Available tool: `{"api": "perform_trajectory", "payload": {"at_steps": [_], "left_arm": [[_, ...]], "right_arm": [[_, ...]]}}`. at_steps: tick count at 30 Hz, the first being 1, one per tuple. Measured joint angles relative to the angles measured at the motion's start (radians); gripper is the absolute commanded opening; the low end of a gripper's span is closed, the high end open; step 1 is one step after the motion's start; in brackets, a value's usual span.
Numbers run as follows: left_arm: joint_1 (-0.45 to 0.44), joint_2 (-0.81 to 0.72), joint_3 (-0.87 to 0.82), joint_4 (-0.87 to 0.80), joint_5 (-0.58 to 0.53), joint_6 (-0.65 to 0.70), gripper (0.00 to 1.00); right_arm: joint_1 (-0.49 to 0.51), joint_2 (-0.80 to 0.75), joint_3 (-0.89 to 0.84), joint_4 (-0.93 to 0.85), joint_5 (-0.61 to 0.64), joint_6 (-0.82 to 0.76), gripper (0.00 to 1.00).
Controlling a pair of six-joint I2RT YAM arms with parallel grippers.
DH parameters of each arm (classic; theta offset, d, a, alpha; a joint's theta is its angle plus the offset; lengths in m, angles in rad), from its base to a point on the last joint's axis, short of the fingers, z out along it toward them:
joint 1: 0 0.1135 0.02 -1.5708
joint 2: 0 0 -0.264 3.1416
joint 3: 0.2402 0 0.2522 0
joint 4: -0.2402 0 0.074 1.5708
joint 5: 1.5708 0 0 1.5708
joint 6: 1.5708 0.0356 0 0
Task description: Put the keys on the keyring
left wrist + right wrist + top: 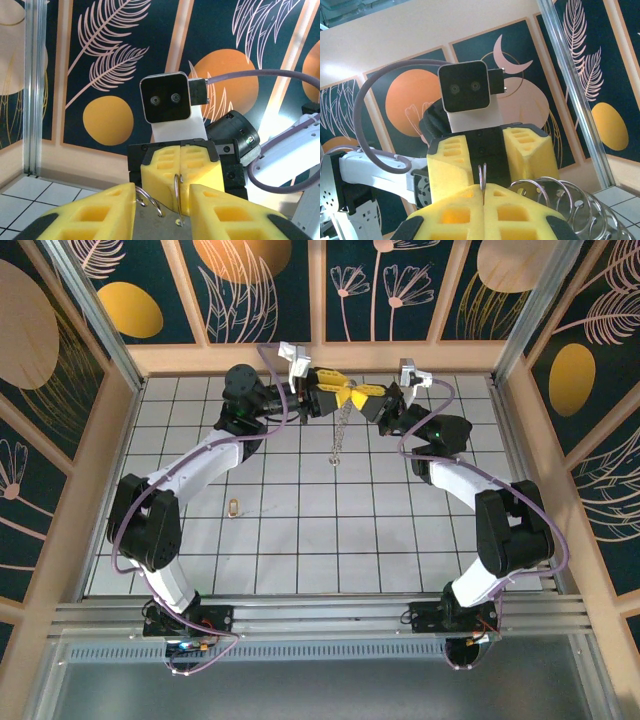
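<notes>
Overhead, right end effector point(484, 192) pinches thin silvery floppy keyring point(340, 435); left end effector point(162, 200) is narrowly open around it; tiny brass-gold metal key point(233, 507) lies well apart on white tiled table point(400, 530).

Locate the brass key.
Top view: the key lies on the tiled floor at left, just right of the left arm's elbow, well apart from the hanging keyring.

The keyring point(340, 435) top hides between left pincer point(343, 397) and right pincer point(364, 398); the key point(233, 507) shows no detail.
</notes>
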State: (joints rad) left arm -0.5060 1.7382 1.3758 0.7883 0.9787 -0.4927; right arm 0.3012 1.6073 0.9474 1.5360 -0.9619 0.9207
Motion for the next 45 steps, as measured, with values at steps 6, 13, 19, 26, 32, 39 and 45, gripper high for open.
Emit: {"api": "perform_trajectory", "payload": {"at_steps": [6, 13, 19, 26, 32, 39, 45], "left_arm": [[0.0, -0.014, -0.002, -0.003, 0.001, 0.01, 0.2], [0.0, -0.013, -0.002, 0.0, 0.013, -0.006, 0.22], [0.0, -0.005, -0.002, 0.014, 0.035, -0.027, 0.22], [0.0, 0.004, -0.002, 0.026, 0.05, -0.043, 0.03], [0.002, 0.006, -0.001, 0.031, 0.056, -0.05, 0.0], [0.002, 0.006, -0.005, 0.03, 0.058, -0.03, 0.0], [0.002, -0.015, -0.069, -0.003, 0.044, 0.092, 0.0]], "right_arm": [[0.0, 0.0, 0.0, 0.0, 0.0, -0.005, 0.0], [0.0, 0.0, 0.0, 0.0, 0.0, -0.005, 0.0], [0.0, 0.0, 0.0, 0.0, 0.0, -0.005, 0.0], [0.0, 0.0, 0.0, -0.006, 0.001, -0.005, 0.0], [0.0, 0.0, 0.0, -0.006, 0.001, -0.006, 0.0], [-0.002, -0.001, 0.0, -0.026, 0.002, -0.015, 0.31], [-0.071, -0.063, -0.039, -0.128, 0.004, -0.032, 0.43]]}}
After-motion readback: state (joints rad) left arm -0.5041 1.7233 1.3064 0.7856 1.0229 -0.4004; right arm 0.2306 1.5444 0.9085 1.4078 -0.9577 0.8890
